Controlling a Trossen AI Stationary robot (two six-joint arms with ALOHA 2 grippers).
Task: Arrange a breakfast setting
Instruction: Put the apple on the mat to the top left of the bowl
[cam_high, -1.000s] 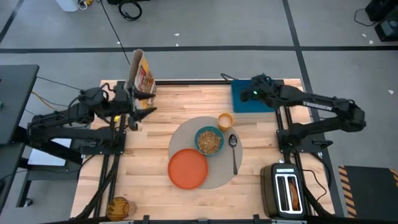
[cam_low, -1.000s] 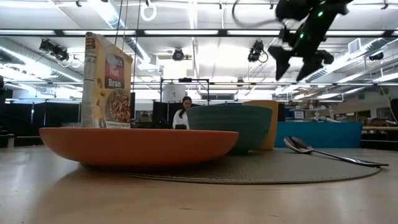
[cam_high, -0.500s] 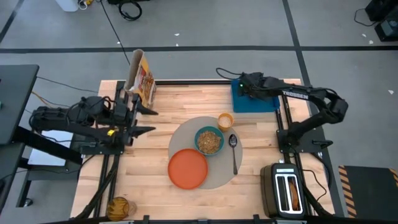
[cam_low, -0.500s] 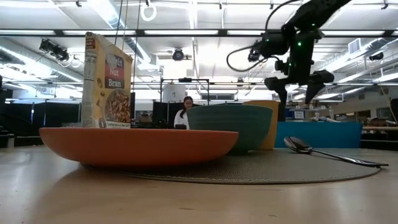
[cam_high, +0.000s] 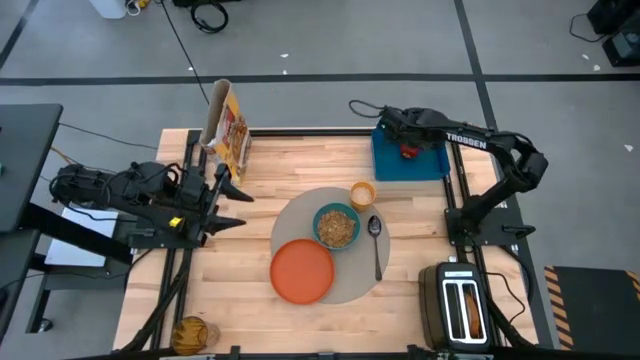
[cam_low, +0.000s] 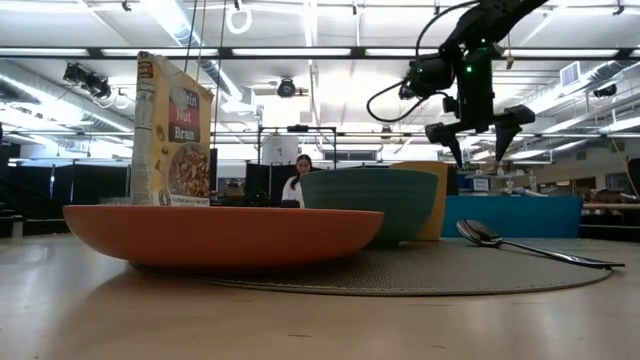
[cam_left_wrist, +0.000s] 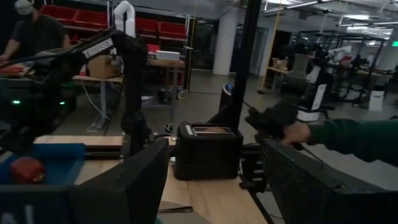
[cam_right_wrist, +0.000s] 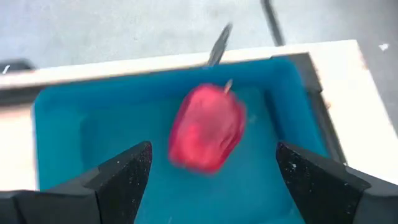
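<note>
Over the blue tray (cam_high: 410, 158) at the far right corner, right gripper (cam_right_wrist: 208, 165) hangs with fingers spread, red apple (cam_right_wrist: 207, 128) directly ahead between them. Left gripper (cam_high: 232, 190), also spread, waits well apart; right arm nearer

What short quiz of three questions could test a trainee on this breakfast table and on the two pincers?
1. True or false: the red apple lies on the orange plate.
2. Which pincer hangs open above the apple? A. left pincer B. right pincer
3. Fill in: the metal spoon lies on the grey ____.

Key: 1. False; it lies in the blue tray. 2. B; the left one waits open near the cereal box. 3. mat.
</note>
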